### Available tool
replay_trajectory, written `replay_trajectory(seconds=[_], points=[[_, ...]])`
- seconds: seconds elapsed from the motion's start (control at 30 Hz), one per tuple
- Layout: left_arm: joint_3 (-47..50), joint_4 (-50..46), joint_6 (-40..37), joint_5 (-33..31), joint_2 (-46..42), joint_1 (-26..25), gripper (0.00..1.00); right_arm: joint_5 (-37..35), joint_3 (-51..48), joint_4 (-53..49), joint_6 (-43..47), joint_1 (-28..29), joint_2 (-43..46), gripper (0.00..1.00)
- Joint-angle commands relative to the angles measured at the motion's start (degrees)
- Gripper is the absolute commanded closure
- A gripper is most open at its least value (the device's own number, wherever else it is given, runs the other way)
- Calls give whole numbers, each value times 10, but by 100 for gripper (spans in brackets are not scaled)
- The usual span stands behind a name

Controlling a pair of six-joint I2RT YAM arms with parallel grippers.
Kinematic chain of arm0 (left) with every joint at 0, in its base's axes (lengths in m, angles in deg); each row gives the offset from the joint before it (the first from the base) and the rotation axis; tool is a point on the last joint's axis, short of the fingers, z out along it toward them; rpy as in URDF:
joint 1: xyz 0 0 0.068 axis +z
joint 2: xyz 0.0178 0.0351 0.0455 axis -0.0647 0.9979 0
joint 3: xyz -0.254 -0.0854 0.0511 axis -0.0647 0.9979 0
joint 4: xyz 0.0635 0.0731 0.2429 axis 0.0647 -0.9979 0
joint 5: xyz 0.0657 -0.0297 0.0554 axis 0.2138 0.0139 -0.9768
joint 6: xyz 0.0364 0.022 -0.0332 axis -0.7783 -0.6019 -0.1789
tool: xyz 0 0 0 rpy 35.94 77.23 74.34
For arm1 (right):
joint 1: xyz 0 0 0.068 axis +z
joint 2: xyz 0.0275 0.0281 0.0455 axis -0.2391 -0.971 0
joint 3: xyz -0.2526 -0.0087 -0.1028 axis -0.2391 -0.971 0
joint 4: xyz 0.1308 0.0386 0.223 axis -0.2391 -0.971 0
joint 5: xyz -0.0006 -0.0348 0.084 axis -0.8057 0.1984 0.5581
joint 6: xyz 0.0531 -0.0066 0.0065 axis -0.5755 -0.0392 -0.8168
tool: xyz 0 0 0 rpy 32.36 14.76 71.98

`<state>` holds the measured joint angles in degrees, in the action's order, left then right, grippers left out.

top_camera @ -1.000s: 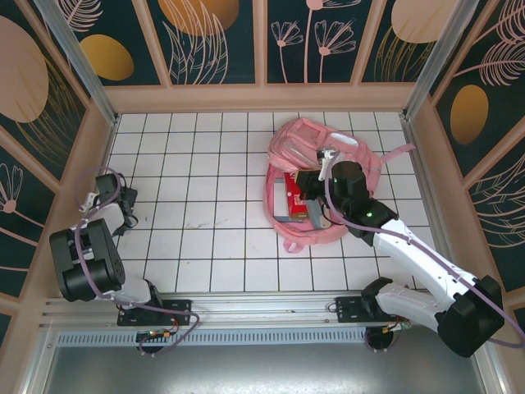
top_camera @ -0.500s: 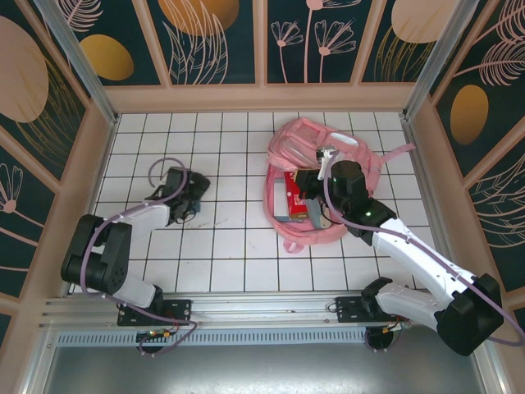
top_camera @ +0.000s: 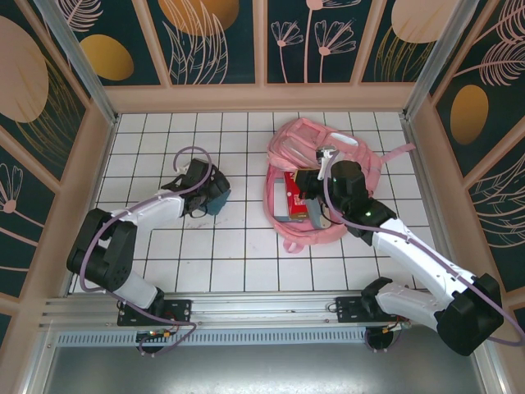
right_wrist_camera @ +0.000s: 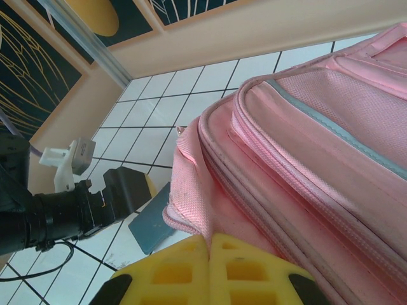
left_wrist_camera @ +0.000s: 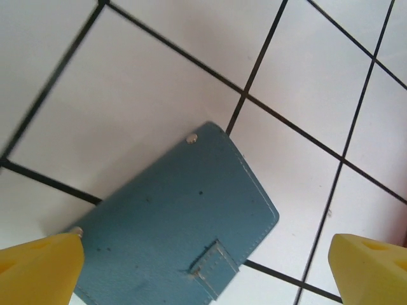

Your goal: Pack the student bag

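Note:
The student bag (top_camera: 324, 144) is a large pink backpack lying open on the white tiled floor at the right. My right gripper (top_camera: 312, 207) is at its opening; in the right wrist view its yellow fingers (right_wrist_camera: 172, 273) are pressed together on a fold of the bag's pink fabric (right_wrist_camera: 197, 210). A blue wallet (top_camera: 221, 195) lies flat on the tiles left of the bag. My left gripper (top_camera: 210, 190) hovers over it, open. In the left wrist view the wallet (left_wrist_camera: 172, 216) sits between the spread yellow fingertips (left_wrist_camera: 38, 267), untouched.
A red book-like item (top_camera: 289, 195) and a grey one show inside the open bag. Wooden walls (top_camera: 262, 97) fence the tiled floor on three sides. From the right wrist, the left gripper (right_wrist_camera: 121, 194) and the wallet (right_wrist_camera: 147, 225) lie just left of the bag.
My left arm has swung from the left wall rightward to the middle of the floor, ending over the blue wallet. The right arm and the bag have stayed still.

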<state>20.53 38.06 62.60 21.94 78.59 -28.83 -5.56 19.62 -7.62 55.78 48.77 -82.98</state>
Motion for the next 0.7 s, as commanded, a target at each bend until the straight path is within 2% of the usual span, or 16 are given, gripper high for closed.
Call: replay_trajectory(seconds=[0.0, 0.07, 0.17, 0.27, 0.5, 0.6, 0.67], points=[[-20, -40, -117, -65, 22, 2, 2, 10, 8, 55, 4, 8, 4, 100], [-13, -25, -137, -85, 36, 2, 1, 11, 8, 55, 3, 7, 5, 100], [-2, 12, -150, -66, 66, 17, 2, 11, 10, 51, 4, 7, 4, 100], [-2, 36, -148, -18, 102, 29, 2, 8, 15, 42, 6, 7, 7, 100], [47, 110, -126, 111, 88, 30, 4, -1, 16, 36, 9, 7, 12, 100], [68, 136, -113, 152, 67, 29, 11, 5, 16, 43, 6, 7, 4, 100], [78, 147, -108, 171, 68, 30, 19, 8, 17, 47, 4, 7, 0, 100]])
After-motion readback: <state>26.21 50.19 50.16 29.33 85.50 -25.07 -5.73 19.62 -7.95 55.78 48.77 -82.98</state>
